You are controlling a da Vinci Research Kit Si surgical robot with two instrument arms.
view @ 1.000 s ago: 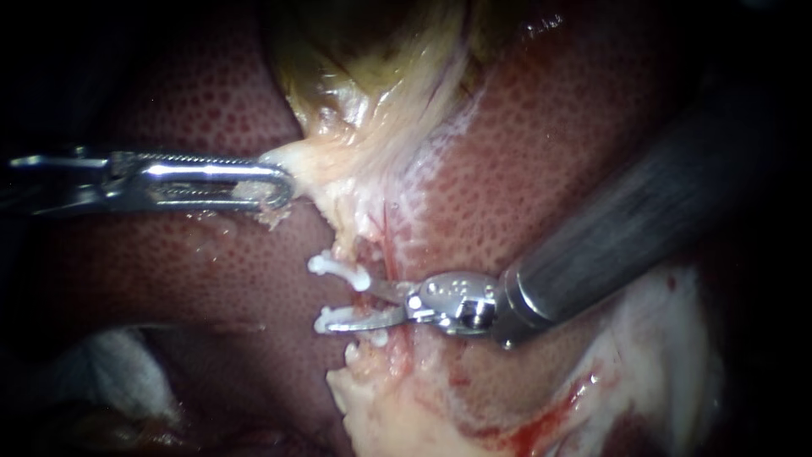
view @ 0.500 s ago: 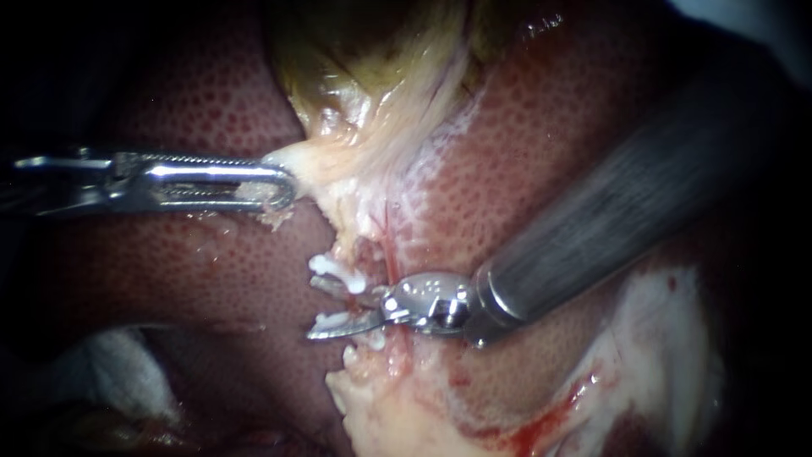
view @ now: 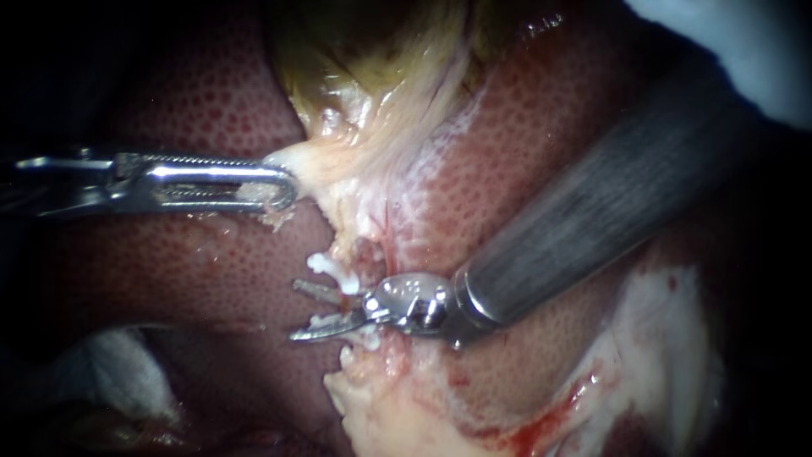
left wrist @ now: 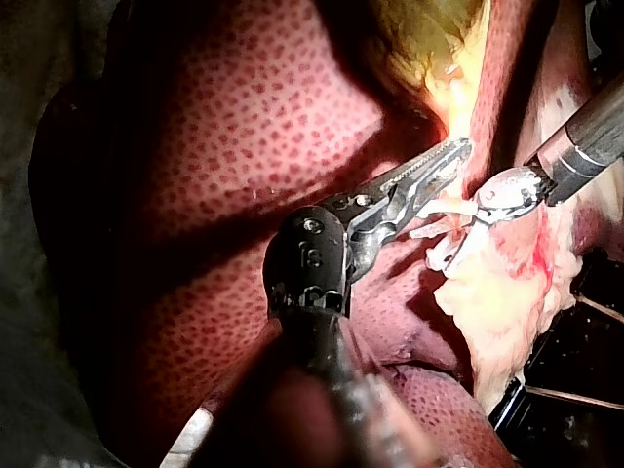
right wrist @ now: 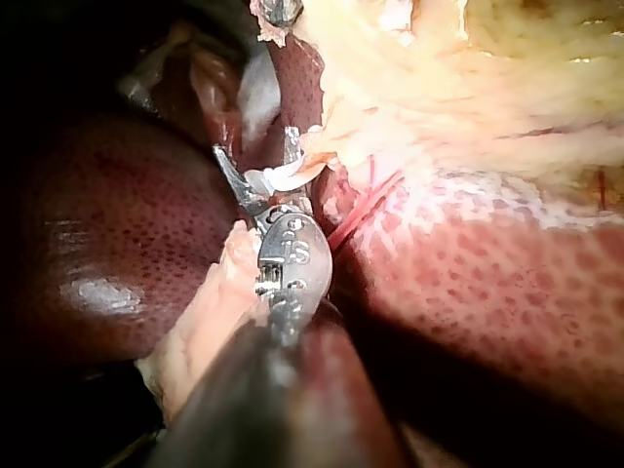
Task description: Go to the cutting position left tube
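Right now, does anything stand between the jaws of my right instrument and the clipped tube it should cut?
Nothing visible does. The right instrument has its jaws open, apparently around the tube, between the upper clip and the lower clip. Its lower jaw lies right along the lower clip; whether they touch I cannot tell.

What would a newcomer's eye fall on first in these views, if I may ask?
Most likely the right instrument, whose open jaws lie at two white clips on a tube in the middle of the endoscope view. Next comes the left instrument, its jaws shut on pale tissue just below the yellow-green gallbladder, with the speckled red liver all around.
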